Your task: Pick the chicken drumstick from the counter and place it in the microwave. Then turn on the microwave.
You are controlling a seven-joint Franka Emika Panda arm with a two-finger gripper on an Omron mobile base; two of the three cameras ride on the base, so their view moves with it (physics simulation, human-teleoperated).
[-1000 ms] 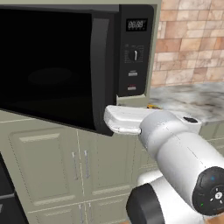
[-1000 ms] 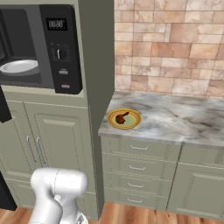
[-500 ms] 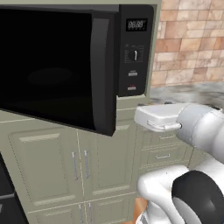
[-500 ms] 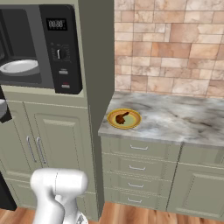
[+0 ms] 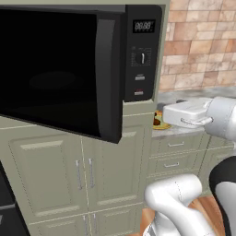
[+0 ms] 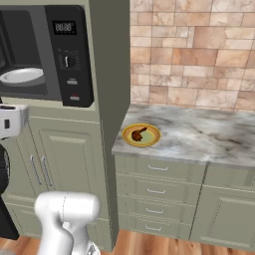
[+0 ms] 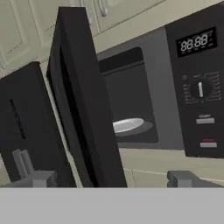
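Microwave (image 6: 50, 55): built into the beige cabinet column left of the counter, door swung open toward the robot.
Door (image 5: 60, 69): dark glass, hinged on the left, standing out from the oven front; its free edge shows as a black slab in the hand view.
Turntable (image 6: 22, 75): white plate inside the cavity, bare.
Panel (image 5: 142, 53): right of the cavity, with a digital display on top, a dial under it and two buttons lower down.
Drumstick (image 6: 138, 133): reddish-brown, lying on the plate, bulbous end to the left, thin bone end up and to the right.
Plate (image 6: 142, 142): round, yellow-green, on the counter near its left front corner, just beside the cabinet column.
Counter (image 6: 199, 137): grey-white marbled stone over beige drawers, brick wall behind.
Gripper (image 7: 111, 179): in front of the open microwave, level with the ledge under the cavity, well apart from the drumstick; fingertips (image 7: 39, 178) stand wide apart with nothing between them.
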